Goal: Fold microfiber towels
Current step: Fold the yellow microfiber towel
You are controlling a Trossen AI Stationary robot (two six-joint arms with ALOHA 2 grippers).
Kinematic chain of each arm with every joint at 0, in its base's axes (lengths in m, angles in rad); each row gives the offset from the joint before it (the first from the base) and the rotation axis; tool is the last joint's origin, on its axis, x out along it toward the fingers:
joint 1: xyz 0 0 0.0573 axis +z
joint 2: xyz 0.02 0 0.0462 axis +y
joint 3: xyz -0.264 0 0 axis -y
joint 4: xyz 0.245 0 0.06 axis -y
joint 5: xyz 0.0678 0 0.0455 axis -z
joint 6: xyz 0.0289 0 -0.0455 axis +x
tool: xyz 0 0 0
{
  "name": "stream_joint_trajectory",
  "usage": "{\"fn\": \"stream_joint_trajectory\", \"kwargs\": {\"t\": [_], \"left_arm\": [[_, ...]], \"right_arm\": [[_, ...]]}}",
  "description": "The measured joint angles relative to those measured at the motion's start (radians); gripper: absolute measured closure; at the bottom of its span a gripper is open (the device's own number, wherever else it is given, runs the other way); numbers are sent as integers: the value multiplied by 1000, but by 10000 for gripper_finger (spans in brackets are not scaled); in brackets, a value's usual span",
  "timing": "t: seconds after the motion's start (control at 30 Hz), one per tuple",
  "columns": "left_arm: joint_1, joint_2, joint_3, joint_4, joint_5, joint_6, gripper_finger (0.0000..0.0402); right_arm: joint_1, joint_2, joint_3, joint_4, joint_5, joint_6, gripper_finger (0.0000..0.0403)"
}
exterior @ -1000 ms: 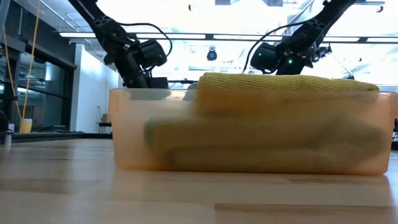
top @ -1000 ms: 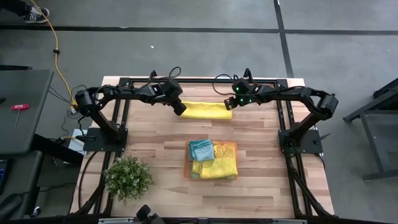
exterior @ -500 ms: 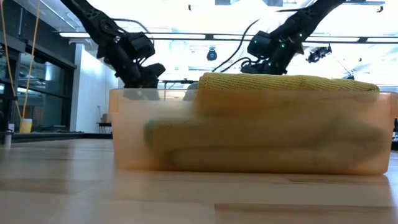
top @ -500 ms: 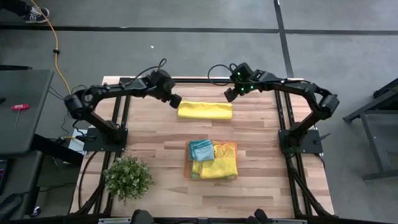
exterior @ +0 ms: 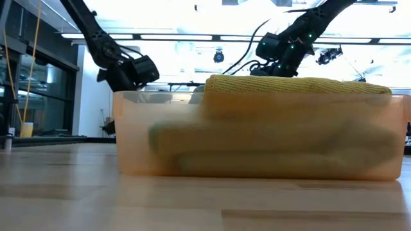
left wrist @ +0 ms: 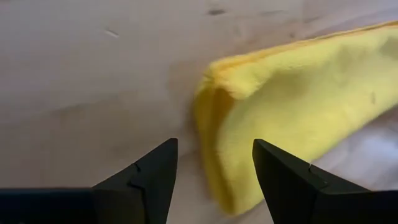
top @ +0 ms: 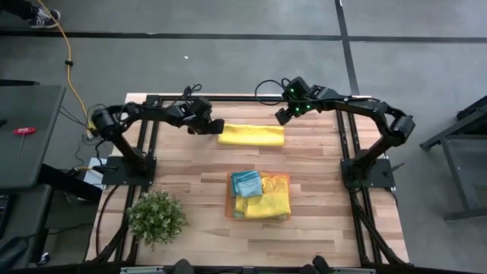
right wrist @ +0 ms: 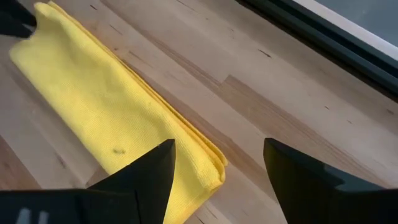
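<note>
Toward the far edge of the wooden table [top: 190, 183], a yellow microfiber towel [top: 251, 135] lies folded into a long flat strip, layered edges visible at both ends in the wrist views.

Left gripper [top: 216, 125]: arm reaches in from the table's left side, forearm roughly level, gripper pointing at the strip's left end. Fingers spread wide, holding nothing. In the left wrist view the folded end of the towel [left wrist: 292, 106] sits just ahead of the gap between the two fingertips [left wrist: 149, 180], not touching them.

Right gripper [top: 281, 116]: arm arcs in from the right side, elbow out past the frame, wrist near the far rail with green lights showing. Fingers spread wide, holding nothing. It sits just beyond the strip's right far corner, raised off the table; the right wrist view looks down on the towel [right wrist: 118, 118] lying clear of both fingers [right wrist: 152, 177].

Nearer the front, an orange bin [top: 285, 177] holds folded towels: a teal towel [top: 246, 183] at its left, yellow stacked towels [top: 270, 202] filling the rest. From the low view the yellow stack [exterior: 295, 86] rises above the bin's rim [exterior: 257, 96].

Front left corner: a small potted plant [top: 156, 217], well apart from both grippers.
</note>
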Motion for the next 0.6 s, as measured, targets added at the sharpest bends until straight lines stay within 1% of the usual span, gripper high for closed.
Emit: {"fn": "stream_joint_trajectory", "kwargs": {"t": [0.2,0.3,0.4,0.43,0.5,0.6], "left_arm": [[1,89,3,127,109,-74,204],[-8,96,12,129,96,-72,204],[-8,100,11,147,111,-54,213],[-10,100,10,152,111,-47,222],[-11,102,10,153,109,-30,251],[-11,104,9,133,109,10,324]], "right_arm": [[0,0,0,-11,-2,2,167],[0,0,0,-37,-5,-1,167],[0,0,0,-59,-5,-2,167],[0,0,0,-66,-5,-8,167],[0,0,0,-76,-5,-9,167],[0,0,0,-87,-5,-9,167]]}}
